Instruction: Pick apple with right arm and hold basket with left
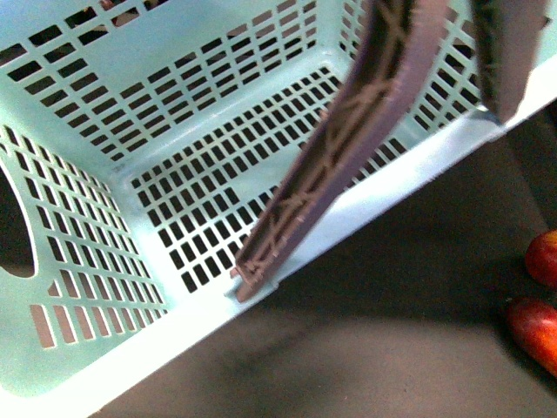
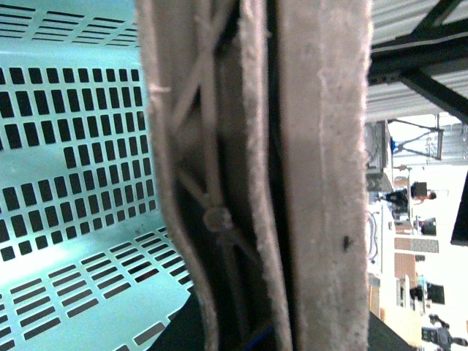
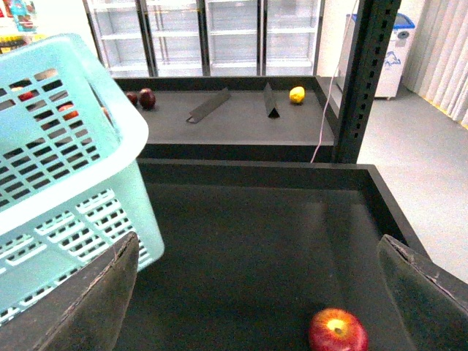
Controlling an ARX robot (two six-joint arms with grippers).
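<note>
A yellow lemon [image 3: 297,94] and two dark red fruits [image 3: 142,97] lay on the rear black surface [image 3: 234,124], before glass-door coolers [image 3: 234,33].

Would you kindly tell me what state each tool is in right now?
Left tool: closed on the basket's rim.
Right tool: open, apple not yet gripped.

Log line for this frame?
basket tilted | fingers fill left wrist view, left gripper closed on basket rim | right gripper open | apple lying untouched
</note>
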